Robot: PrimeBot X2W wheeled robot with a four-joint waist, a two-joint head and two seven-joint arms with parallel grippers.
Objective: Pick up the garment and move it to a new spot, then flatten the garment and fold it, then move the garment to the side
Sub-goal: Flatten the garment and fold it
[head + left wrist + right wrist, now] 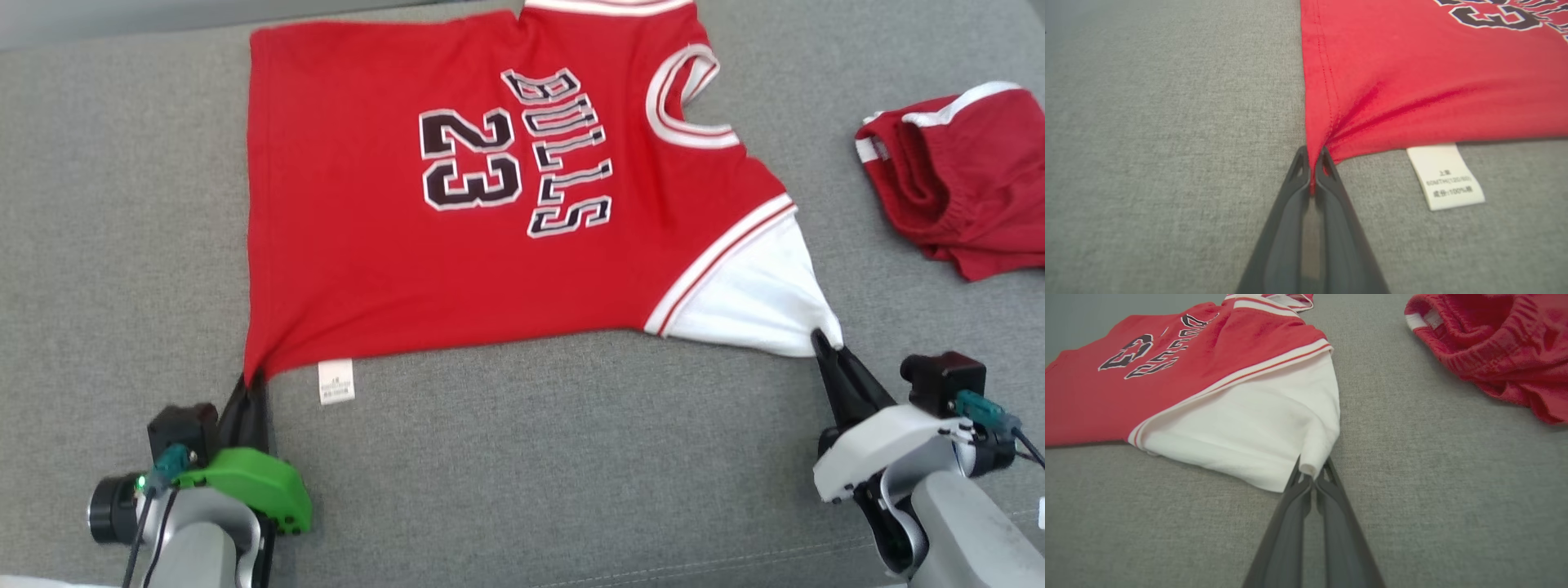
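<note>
Jersey (392, 245) near edge pinched by both end effectors; shorts (963, 180) apart right.

Home-like setup, can't confirm: grey woven upholstery (122, 204) with stitched seam (735, 563), sofa/bed style; jersey (367, 245) and shorts (971, 188) laid out.

jersey (367, 229): on surface (122, 245) | shorts (963, 188): right of jersey, apart | label (336, 381): jersey's near edge
</note>
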